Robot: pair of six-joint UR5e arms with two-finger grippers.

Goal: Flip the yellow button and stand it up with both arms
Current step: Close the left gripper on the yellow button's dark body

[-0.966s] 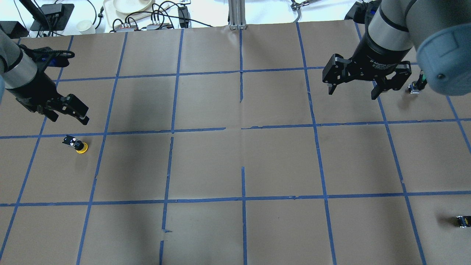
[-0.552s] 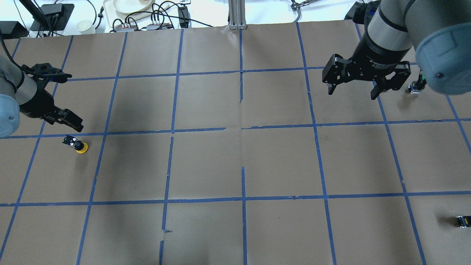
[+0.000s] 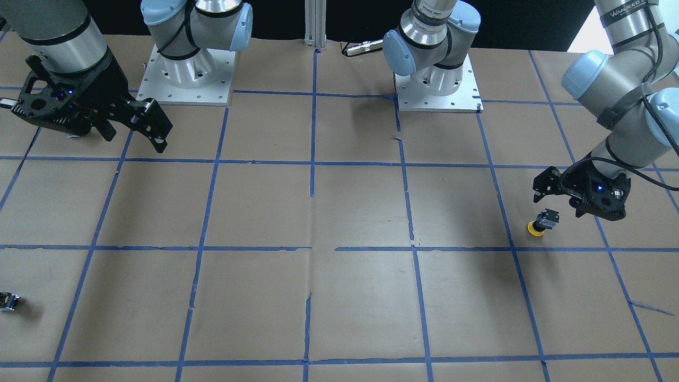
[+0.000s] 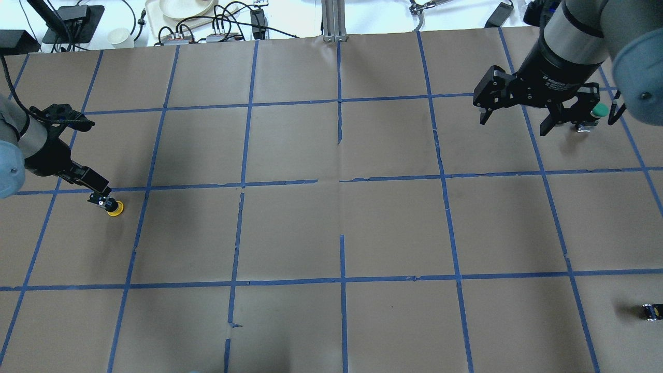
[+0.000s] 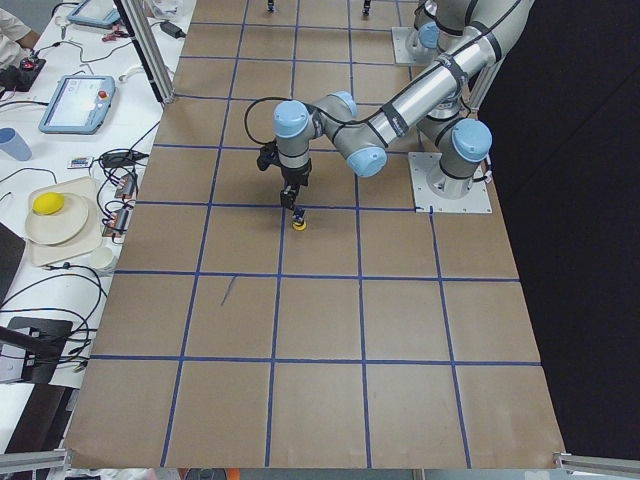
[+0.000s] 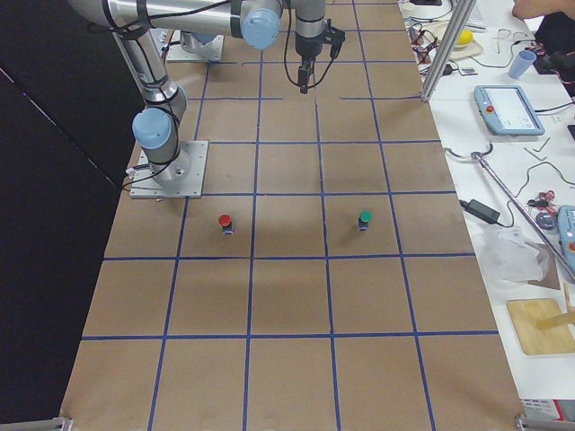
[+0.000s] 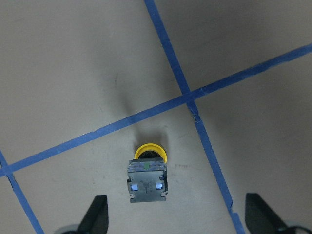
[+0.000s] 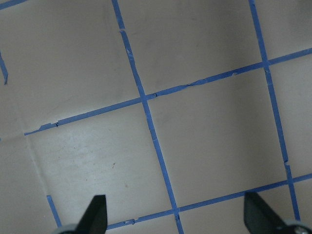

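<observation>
At the left gripper (image 7: 178, 217), you have two fingers spread wide with nothing held between them. One yellow button (image 7: 147, 178) sits just ahead of the gap, level with neither finger and touching neither. It stands upside down on the table (image 4: 393, 228), grey switch body toward the wrist camera and round yellow cap pointing away. A crossing of blue tape lines lies just beyond the cap. From overhead, the left gripper (image 4: 85, 178) hangs low at the table's left edge, its tip right over the yellow button (image 4: 110, 204), which lies just inside a grid square under a tape line. Well apart, across the table on the far right, the right gripper (image 4: 514, 123) hangs with its two fingers also wide apart and empty; its wrist camera shows only brown paper and tape. One green button (image 4: 596, 111) stands just beside that gripper's outer finger. One red button (image 6: 225, 221) stands upright in the side view, two grid squares over from the green one. The red button's small dark switch block (image 4: 651, 311) sits alone near the table's right edge.
</observation>
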